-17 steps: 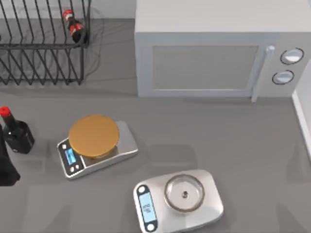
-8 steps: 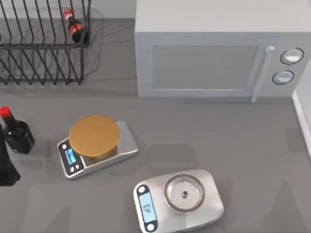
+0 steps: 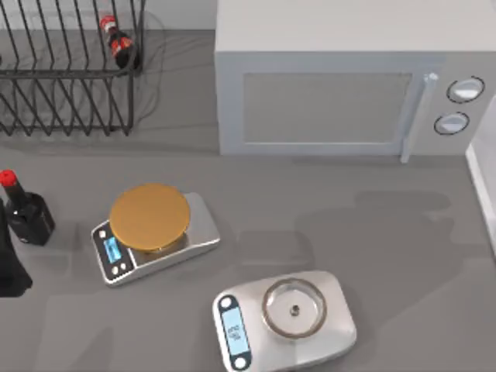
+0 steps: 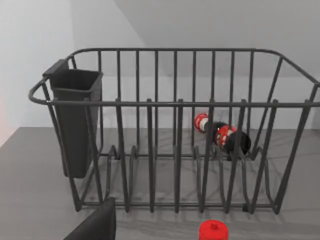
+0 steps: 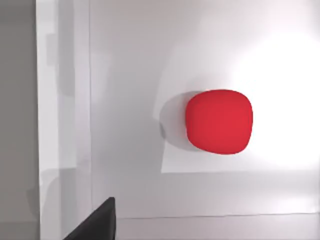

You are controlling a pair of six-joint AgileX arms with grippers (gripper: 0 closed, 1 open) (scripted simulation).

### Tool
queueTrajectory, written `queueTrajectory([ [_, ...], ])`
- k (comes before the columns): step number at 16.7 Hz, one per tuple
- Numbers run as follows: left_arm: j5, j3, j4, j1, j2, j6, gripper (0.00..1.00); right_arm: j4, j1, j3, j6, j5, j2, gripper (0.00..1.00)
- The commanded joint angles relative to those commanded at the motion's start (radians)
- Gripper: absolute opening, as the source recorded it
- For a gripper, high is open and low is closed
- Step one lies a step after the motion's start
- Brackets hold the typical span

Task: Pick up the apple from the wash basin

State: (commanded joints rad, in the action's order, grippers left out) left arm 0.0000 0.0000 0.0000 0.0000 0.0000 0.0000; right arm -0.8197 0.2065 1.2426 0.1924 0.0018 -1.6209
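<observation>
Top view: a grey table carries a white box-shaped microwave oven at upper centre-right, a black wire dish rack at upper left, and 2 silver kitchen scales, 1 with a round orange plate at left of centre and 1 with a round clear plate at lower centre. A dark bottle with a red cap stands at the left edge; another red-capped dark bottle lies in the rack. A dark part of the left arm sits at the lower left edge.

Right wrist view: the smooth bright-red apple rests on the pale white floor of the wash basin, right of frame centre, apart from the basin's raised rim. A dark finger of the right gripper shows at the bottom edge, well apart from the apple; whether either gripper is spread or closed cannot be told.
</observation>
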Motion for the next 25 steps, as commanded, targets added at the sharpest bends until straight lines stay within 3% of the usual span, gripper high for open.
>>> queueTrajectory([
  [7,0.0,0.0,0.0,0.0,0.0,0.0,1.0,-0.219,0.055,0.332,0.051,0.0,-0.455,1.0],
  [15,0.0,0.0,0.0,0.0,0.0,0.0,1.0,-0.236,0.055,0.36,0.056,0.001,-0.496,1.0],
  [18,0.0,0.0,0.0,0.0,0.0,0.0,1.0,-0.167,0.056,0.329,0.055,0.001,-0.545,1.0],
  [25,0.0,0.0,0.0,0.0,0.0,0.0,1.0,0.195,0.059,0.199,0.052,0.003,-0.752,1.0],
])
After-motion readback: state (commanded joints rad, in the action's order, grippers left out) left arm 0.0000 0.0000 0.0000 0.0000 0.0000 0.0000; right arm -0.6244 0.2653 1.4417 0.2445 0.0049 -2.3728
